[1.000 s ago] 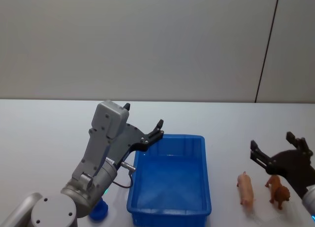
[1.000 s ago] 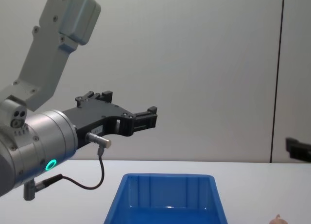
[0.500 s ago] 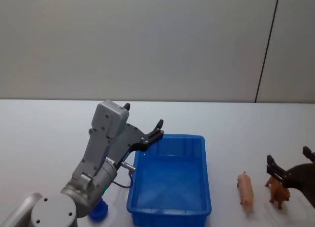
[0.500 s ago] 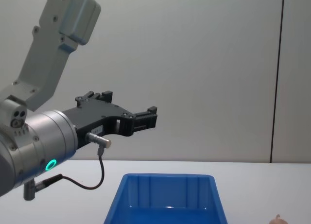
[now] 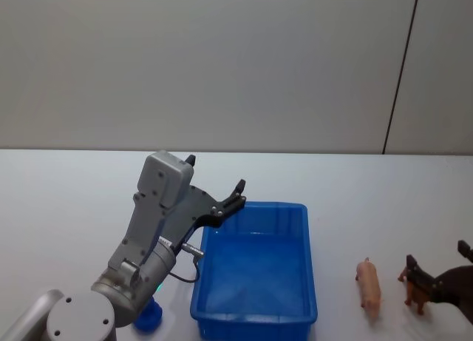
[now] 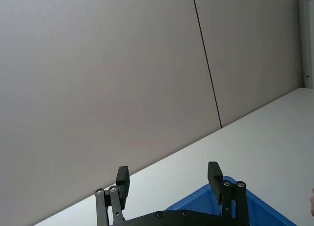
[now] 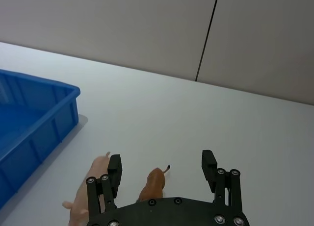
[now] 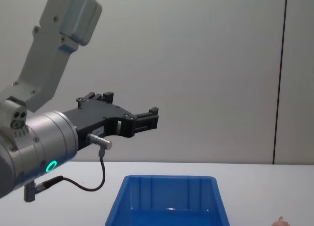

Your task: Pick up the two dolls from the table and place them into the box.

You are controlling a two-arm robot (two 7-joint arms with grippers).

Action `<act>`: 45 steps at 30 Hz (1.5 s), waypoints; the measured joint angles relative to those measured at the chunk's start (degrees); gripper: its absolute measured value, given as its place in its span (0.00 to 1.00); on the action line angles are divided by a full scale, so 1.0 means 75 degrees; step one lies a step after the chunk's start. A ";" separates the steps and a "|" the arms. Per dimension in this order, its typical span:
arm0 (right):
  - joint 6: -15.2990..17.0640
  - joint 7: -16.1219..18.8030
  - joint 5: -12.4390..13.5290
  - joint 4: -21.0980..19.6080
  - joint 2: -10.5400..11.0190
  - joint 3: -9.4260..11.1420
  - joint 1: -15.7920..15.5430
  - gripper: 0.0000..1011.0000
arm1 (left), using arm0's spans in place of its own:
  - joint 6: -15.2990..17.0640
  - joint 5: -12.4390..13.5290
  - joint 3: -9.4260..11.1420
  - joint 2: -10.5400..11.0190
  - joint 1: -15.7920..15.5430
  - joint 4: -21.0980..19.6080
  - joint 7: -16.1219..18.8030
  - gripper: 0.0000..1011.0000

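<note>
Right gripper (image 7: pixel 162 161) has dropped, jaws apart, over tan-brown doll (image 7: pixel 153 183).

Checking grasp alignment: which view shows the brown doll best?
Right wrist view: the brown doll appears framed between the open fingers of the right gripper, its back and tail in plain sight. The head view shows it at the lower right, partly covered by that gripper.

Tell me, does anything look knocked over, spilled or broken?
Nothing stands out. The pink doll and brown doll rest on the table right of the empty box. The right pincer is open at the brown doll; the left pincer is open, raised left of the box.
</note>
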 joint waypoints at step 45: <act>-0.0355 0.0361 -0.0559 0.1273 -0.0413 -0.0181 0.0339 0.42 | 0.0000 0.0000 0.0000 0.0000 0.0000 0.0000 0.0000 0.99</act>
